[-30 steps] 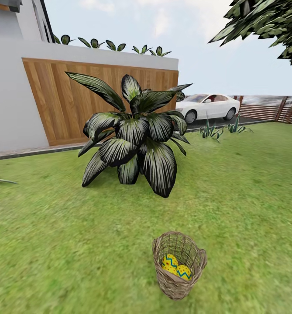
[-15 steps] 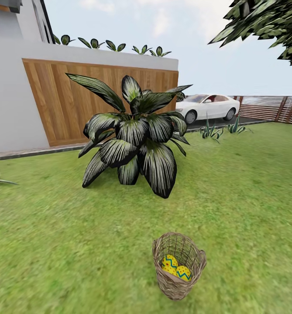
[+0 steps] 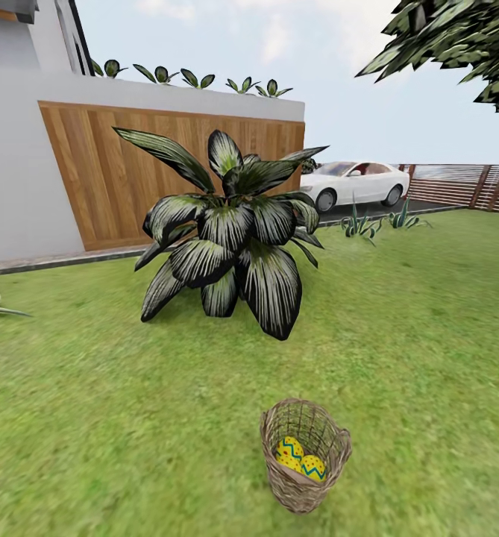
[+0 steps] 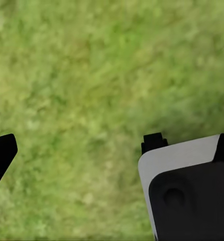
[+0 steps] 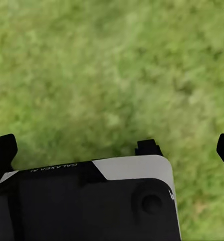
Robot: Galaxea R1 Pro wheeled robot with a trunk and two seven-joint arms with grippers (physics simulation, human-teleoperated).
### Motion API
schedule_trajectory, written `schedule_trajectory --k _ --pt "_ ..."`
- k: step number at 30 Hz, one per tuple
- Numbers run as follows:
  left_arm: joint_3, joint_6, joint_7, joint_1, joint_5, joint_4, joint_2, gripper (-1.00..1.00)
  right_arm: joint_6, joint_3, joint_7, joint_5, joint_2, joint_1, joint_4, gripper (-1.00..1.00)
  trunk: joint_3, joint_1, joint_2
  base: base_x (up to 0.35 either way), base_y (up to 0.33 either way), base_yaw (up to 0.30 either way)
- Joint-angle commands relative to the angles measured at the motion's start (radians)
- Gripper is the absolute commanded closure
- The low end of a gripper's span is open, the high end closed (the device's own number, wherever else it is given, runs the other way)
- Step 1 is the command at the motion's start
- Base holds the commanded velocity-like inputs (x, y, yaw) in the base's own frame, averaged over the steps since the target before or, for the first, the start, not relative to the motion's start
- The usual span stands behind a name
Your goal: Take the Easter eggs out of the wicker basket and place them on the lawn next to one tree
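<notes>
The brown wicker basket stands upright on the lawn low in the head view, just right of centre. Inside it lie the yellow Easter eggs with blue zigzag bands; I make out two for certain, one of them lower against the wall. Dark leaves of a tree hang in at the upper right, with the trunk out of view. In the wrist views my left gripper and right gripper hang open over bare grass, each with its fingers wide apart and nothing between them.
A low broad-leaved striped plant grows on the grass beyond the basket. Behind it stand a grey wall with a wooden panel and a paved strip. A white car and a slatted fence lie at the far right.
The head view has crept very slightly; basket, eggs and plant keep their places relative to each other.
</notes>
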Motion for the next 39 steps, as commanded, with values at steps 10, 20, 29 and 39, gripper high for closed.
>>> schedule_trajectory --k 10,20,29,39 --pt "-0.004 0.007 0.004 0.002 0.002 -0.002 0.000 -1.00 0.001 -0.007 -0.002 -0.007 0.002 -0.003 -0.003 -1.00 0.030 -0.038 0.069 0.000 0.000 0.000" --pt "0.001 0.049 0.003 -0.001 0.004 -0.003 -0.001 -1.00 -0.020 -0.098 -0.007 -0.008 0.003 -0.003 -0.001 -1.00 0.061 -0.077 0.139 0.000 0.000 0.000" --pt "0.012 0.176 0.001 -0.023 0.040 -0.160 -0.002 -1.00 -0.162 -0.198 -0.006 -0.009 0.004 -0.003 0.013 -1.00 0.083 -0.103 0.188 0.000 0.000 0.000" --pt "0.011 0.137 0.010 -0.020 0.049 -0.199 -0.001 -1.00 -0.178 -0.192 0.004 0.007 0.007 -0.003 0.015 -1.00 0.083 -0.103 0.188 0.043 0.000 0.000"
